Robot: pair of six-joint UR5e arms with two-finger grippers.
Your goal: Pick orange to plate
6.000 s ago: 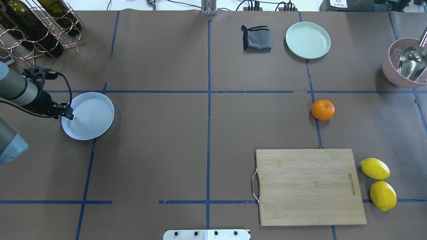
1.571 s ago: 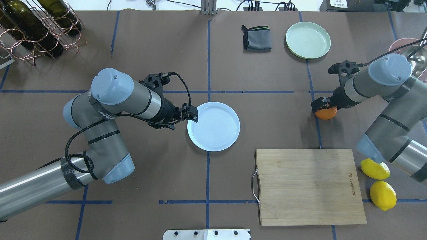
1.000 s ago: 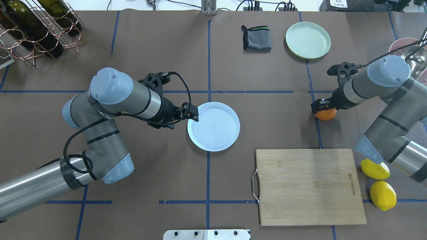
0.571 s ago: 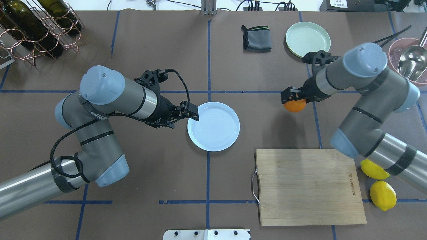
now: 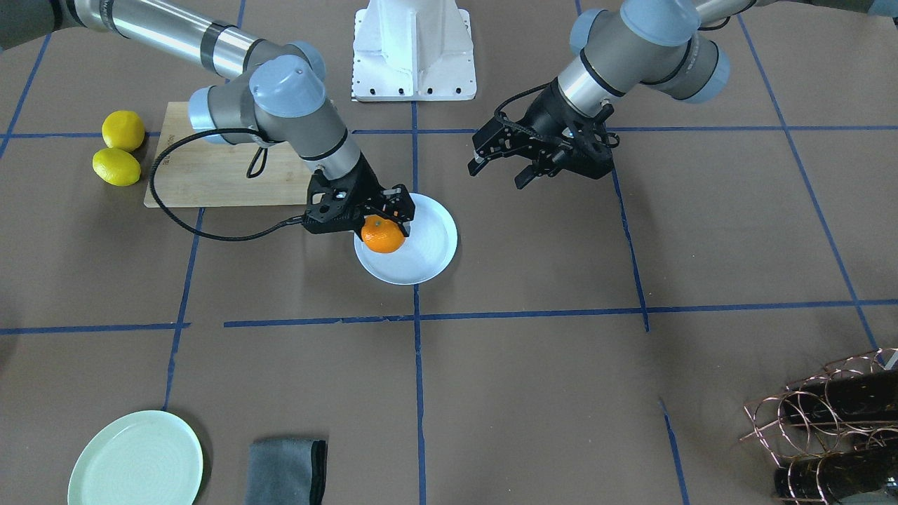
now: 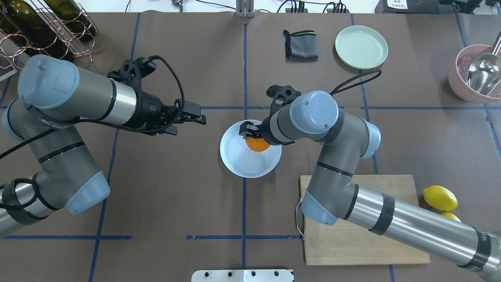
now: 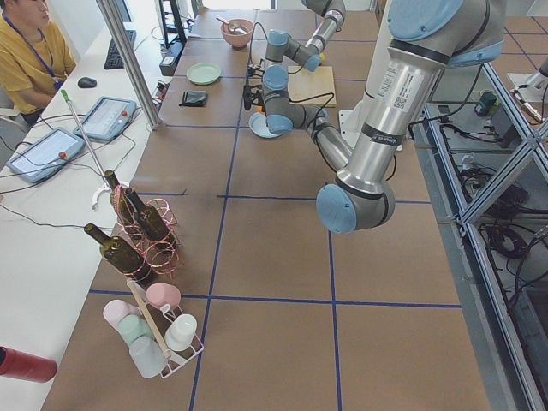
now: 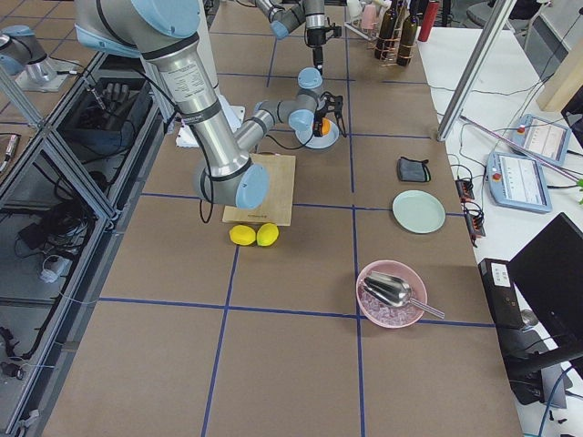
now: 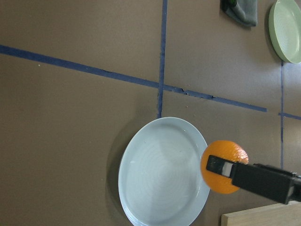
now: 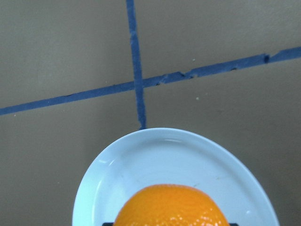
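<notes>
Right gripper (image 5: pixel 383 223) clamped on orange (image 5: pixel 383 237) over plate (image 5: pixel 433 245); left gripper (image 5: pixel 497 175) apart. Orange likely light, firm, rolls; hold across middle.

right arm (image 6: pixel 313 117) overhangs plate (image 6: pixel 242 161), cutting board (image 6: pixel 395 182) seemingly near

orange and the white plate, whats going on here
The right arm's claw is shut on the orange and holds it over the white plate, off the plate's centre. Whether the fruit touches the plate yet is not clear, and it has not been let go. The left claw is open and empty, off to one side and apart from the plate.
</notes>
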